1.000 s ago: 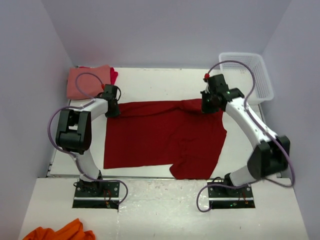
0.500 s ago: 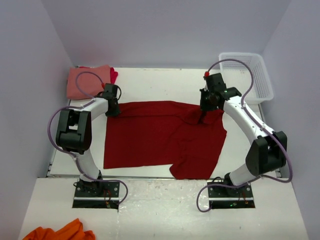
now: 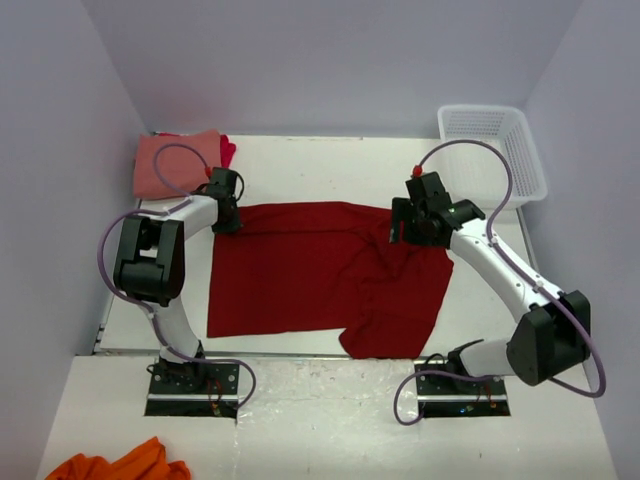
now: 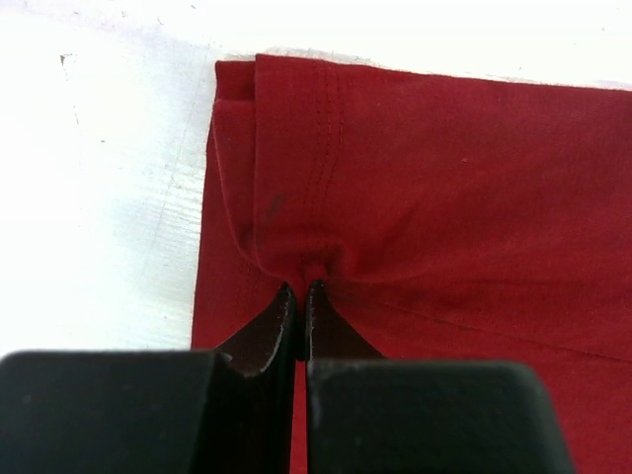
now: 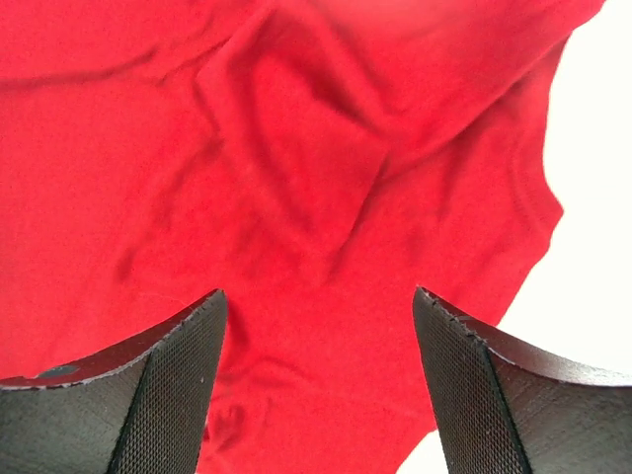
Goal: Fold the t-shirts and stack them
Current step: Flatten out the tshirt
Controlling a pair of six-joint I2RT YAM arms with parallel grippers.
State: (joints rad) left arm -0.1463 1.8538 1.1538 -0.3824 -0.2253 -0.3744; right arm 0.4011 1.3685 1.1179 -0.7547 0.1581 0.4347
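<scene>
A big dark red t-shirt (image 3: 320,275) lies spread on the white table (image 3: 300,170). My left gripper (image 3: 229,217) is shut on a pinch of cloth at its far left corner; in the left wrist view the jaws (image 4: 299,289) meet on a puckered fold of the dark red t-shirt (image 4: 444,188) beside a stitched hem. Over the rumpled far right part hovers my right gripper (image 3: 399,227), open. The right wrist view shows the gripper (image 5: 318,301) spread wide above the wrinkled t-shirt (image 5: 296,148), holding nothing. A folded salmon-pink t-shirt (image 3: 176,164) lies at the back left with a brighter red t-shirt (image 3: 229,151) peeking from under it.
A white plastic basket (image 3: 497,150) stands at the back right corner. An orange cloth (image 3: 120,465) lies off the table at the near left. Grey walls close in the left, back and right sides. Bare table (image 5: 592,257) shows right of the shirt's edge.
My right gripper has opened and let go of the shirt's far right corner, which now lies rumpled on the table. It also shifted slightly nearer. The left gripper has not moved.
</scene>
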